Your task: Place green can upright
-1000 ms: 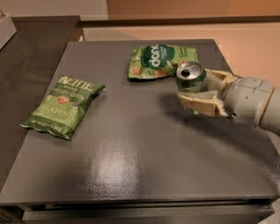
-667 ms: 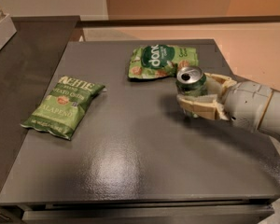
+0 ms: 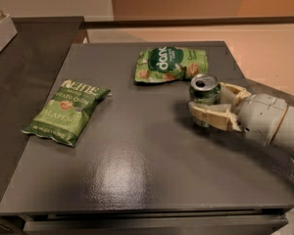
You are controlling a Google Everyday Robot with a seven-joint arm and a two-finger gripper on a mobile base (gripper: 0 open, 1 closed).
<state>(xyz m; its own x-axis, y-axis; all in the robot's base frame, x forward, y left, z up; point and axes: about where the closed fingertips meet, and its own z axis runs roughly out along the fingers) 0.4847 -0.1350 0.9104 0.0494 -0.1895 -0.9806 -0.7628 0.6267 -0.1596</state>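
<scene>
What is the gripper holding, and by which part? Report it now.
The gripper holds the green can, which stands upright, by its side wall, about mid-height: one finger lies on the near side and the other on the far side.

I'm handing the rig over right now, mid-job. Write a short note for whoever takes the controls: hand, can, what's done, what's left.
The hand reaches in from the right over the table and is closed on the green can, one finger on each side.
The green can is upright with its silver top up. Its base is at the table surface or just above it; contact cannot be confirmed. It is just in front of the far chip bag; the other chip bag lies apart at left.
Done: the can is vertical in the grasp.
Left: confirm it rests on the table, open the hand, and back away without tipping it.
</scene>
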